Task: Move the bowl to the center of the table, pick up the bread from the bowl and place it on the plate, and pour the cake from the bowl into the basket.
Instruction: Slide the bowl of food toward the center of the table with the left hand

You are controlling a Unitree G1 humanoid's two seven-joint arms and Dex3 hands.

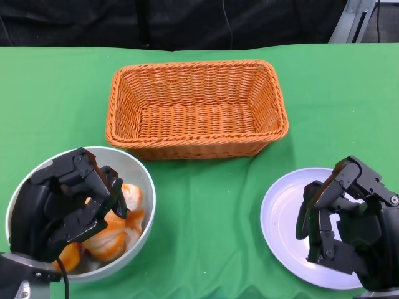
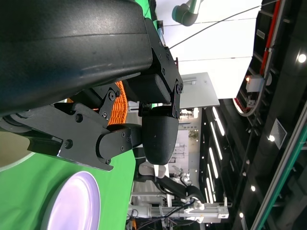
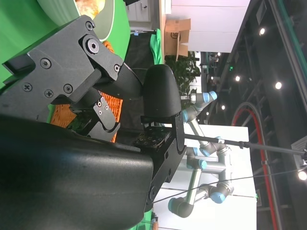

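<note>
Head view: on the green bench (image 1: 206,205) the bowl (image 1: 140,171) sits at the near left with orange bread and cake (image 1: 115,237) inside, the left hand (image 1: 62,205) over it, fingers curled, whether gripping cannot be told. The right hand (image 1: 340,218) hangs over the plate (image 1: 280,205), fingers bent, holding nothing. The basket (image 1: 196,109) stands behind. Right wrist view: fingers (image 3: 158,91) together. Left wrist view: plate (image 2: 76,206) beyond the fingers (image 2: 158,134).
</note>
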